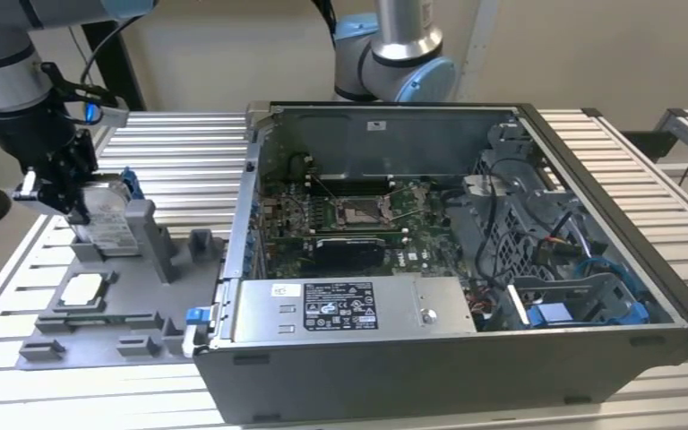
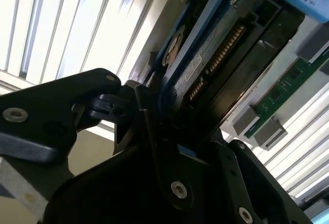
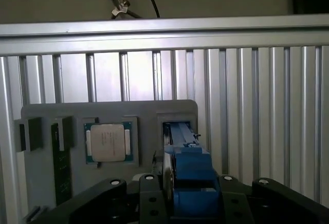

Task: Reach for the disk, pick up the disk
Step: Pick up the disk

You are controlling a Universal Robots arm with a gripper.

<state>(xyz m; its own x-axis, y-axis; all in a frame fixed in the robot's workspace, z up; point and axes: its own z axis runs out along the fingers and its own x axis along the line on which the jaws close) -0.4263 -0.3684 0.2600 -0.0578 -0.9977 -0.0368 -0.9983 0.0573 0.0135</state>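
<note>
The disk (image 1: 107, 215) stands on edge in a slot of the grey fixture tray (image 1: 117, 313) at the exterior view's left. It is silver-grey with blue rails. My gripper (image 1: 69, 199) comes down on it from above, with the black fingers closed against its two faces. In the second wrist view the disk (image 2: 216, 54) runs straight out from between the fingers of the gripper (image 2: 164, 113), its blue rail and connector edge showing. In the first wrist view the blue rail of the disk (image 3: 187, 157) sits between the fingers of the gripper (image 3: 187, 185), still in the tray slot.
A small square chip (image 1: 85, 288) (image 3: 110, 142) lies in a tray pocket beside the disk slot. The open computer case (image 1: 380, 381) stands just beside the tray, holding a grey box with a sticker (image 1: 344, 309). A second arm's base (image 1: 392, 54) rises behind the case. Slatted aluminium table (image 1: 631, 179) underneath.
</note>
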